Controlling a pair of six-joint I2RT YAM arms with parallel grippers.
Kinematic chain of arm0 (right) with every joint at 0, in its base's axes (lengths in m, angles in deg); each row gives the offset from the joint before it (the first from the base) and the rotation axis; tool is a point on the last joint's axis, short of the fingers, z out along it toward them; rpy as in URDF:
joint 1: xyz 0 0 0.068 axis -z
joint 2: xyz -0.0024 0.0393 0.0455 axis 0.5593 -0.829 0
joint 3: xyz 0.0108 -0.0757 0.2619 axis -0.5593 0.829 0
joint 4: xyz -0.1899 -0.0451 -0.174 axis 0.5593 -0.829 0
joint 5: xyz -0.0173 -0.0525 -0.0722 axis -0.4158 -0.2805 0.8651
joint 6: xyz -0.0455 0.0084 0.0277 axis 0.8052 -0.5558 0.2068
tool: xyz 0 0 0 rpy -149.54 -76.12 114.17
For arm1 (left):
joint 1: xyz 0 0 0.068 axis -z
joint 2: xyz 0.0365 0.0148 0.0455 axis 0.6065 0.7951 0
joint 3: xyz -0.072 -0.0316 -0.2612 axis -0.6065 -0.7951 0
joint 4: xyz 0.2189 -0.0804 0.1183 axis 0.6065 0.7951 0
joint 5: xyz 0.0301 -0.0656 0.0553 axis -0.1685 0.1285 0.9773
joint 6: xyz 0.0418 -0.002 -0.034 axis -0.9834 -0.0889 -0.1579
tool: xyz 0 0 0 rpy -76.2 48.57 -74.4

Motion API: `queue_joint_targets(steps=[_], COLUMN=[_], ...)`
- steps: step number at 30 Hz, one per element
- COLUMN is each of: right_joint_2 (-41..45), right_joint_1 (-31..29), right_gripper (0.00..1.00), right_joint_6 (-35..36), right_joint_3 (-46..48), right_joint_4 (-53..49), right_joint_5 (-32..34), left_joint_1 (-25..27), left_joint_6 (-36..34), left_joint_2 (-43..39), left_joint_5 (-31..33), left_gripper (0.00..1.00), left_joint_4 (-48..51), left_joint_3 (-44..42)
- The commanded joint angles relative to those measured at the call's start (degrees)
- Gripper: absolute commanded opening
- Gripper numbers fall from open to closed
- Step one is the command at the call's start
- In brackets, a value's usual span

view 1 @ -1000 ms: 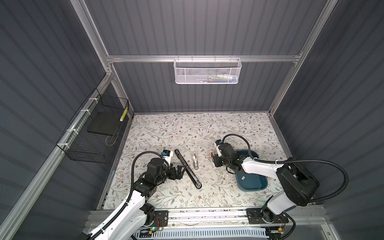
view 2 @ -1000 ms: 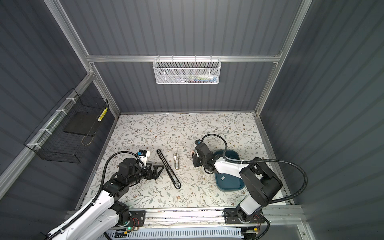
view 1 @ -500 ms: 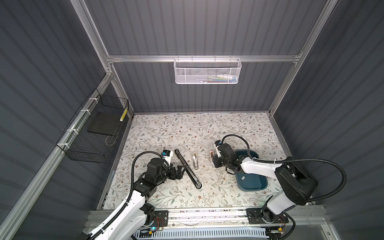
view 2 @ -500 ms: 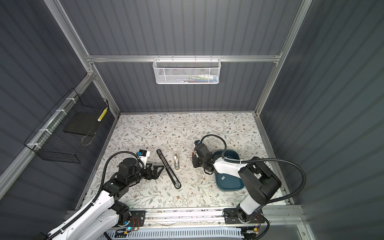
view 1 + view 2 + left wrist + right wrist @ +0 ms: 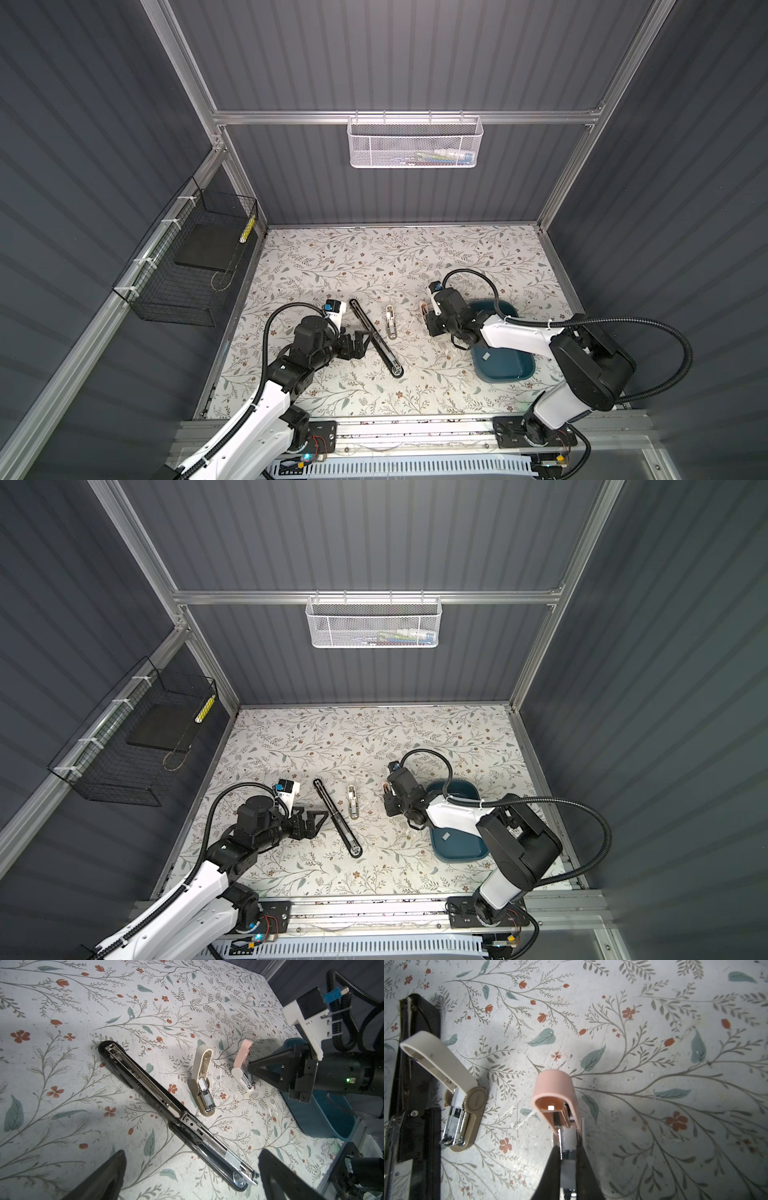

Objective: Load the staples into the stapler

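Little has moved since a second ago: the right arm has edged slightly toward the middle, and the left arm keeps its place. The right gripper (image 5: pixel 568 1150) has its jaws drawn almost together around the white and chrome inner part of the pink stapler (image 5: pixel 554 1088). Whether a staple strip sits between them cannot be told.

The left gripper (image 5: pixel 362 338) hangs with jaws spread wide and empty, just beside the black long stapler (image 5: pixel 376 338). This stapler lies folded open on the floral mat (image 5: pixel 374 266), running diagonally. The beige stapler (image 5: pixel 390 324) rests between the black one and the pink one, its lid raised.

The pink stapler's long axis runs roughly from the robot's side toward the back wall. Its lid is tilted up at the far end and its magazine end sits nearer the gripper.

One strip of staples (image 5: pixel 486 355) lies flat in the blue tray (image 5: pixel 511 370), apart from all three staplers, its longer side roughly across both top views. The right forearm crosses above the tray's far part.
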Motion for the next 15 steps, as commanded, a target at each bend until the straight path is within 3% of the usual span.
queue_joint_targets(steps=[1, 15], right_joint_2=[2.55, -0.46], right_joint_1=[-0.67, -0.82], right_gripper=[0.1, 0.08], right_joint_6=[2.61, 6.85], right_joint_3=[0.34, 0.64], right_joint_4=[-0.93, 0.99], right_joint_5=[1.38, 1.93], left_joint_1=[-0.26, -0.15], left_joint_6=[-1.09, -1.18], left_joint_2=[-0.32, -0.14], left_joint_5=[-0.91, -0.89], left_gripper=[0.99, 0.99], left_joint_4=[-0.64, -0.68], left_joint_3=[-0.37, -0.34])
